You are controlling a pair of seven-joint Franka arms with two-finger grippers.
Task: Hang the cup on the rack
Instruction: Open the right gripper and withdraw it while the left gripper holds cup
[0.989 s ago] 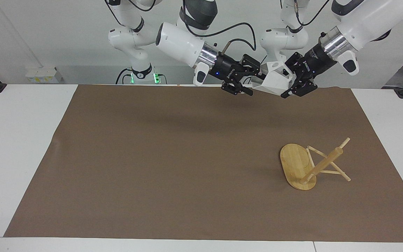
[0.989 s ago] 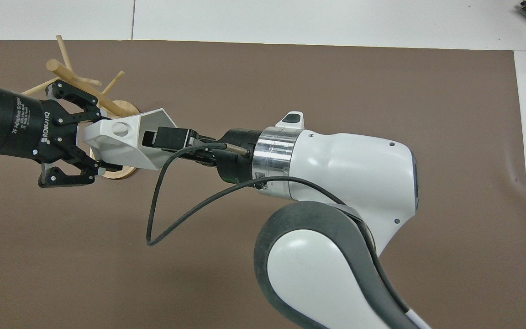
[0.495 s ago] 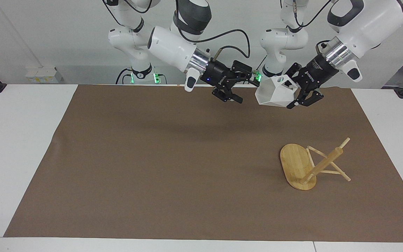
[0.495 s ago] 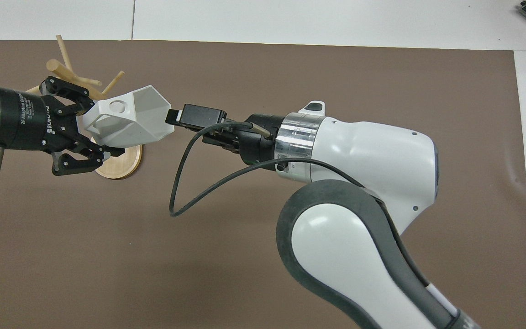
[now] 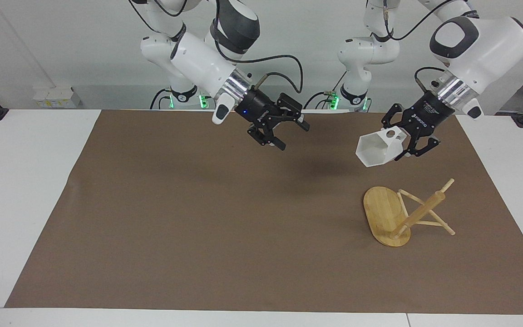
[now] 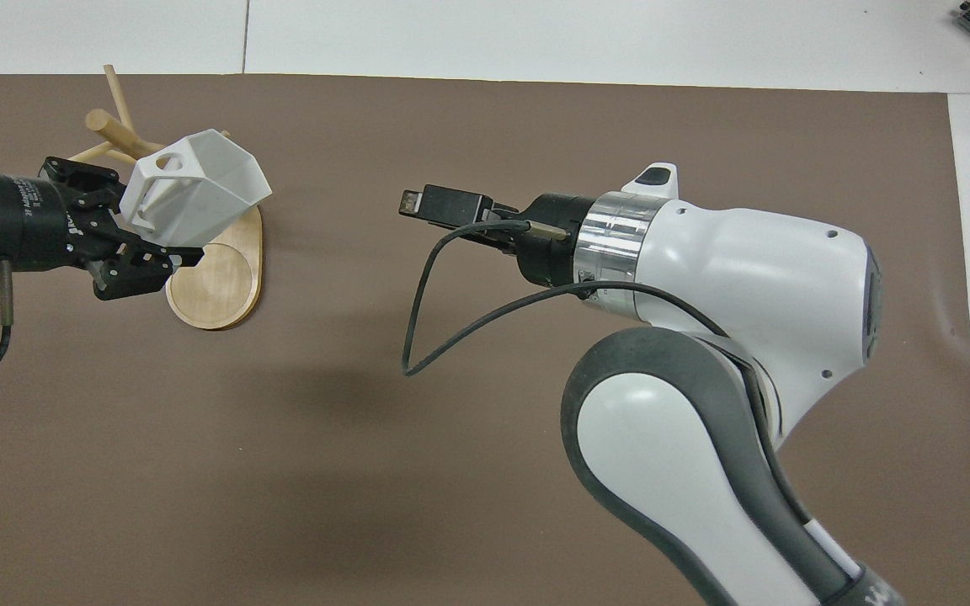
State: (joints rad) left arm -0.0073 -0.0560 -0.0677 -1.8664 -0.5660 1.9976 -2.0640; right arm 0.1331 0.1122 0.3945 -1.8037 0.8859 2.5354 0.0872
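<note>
Table carries a brown mat over most of its top, white margins showing at both ends. On the mat, toward the left arm's end, the rack stands upright: its oval base lies flat, the post rises straight up from it, and thin pegs stick out from the post.

Left arm comes down over that end, and its tool pinches the cup at the blocky handle, fingers pressed against the handle's sides. The cup hangs in the air, tilted, its hexagonal mouth turned away from the robots and downward, the handle's round hole facing up. It is over the mat on the robots' side of the rack and touches neither rack nor mat.

Right arm reaches over the middle of the mat, its tool spread wide and holding nothing, well apart from the cup.

From the facing view a clear gap shows between cup and rack, and the cup's shadow on the mat. From overhead the cup covers part of the rack and hides that gap; only there does the rack's base show its round inset.
</note>
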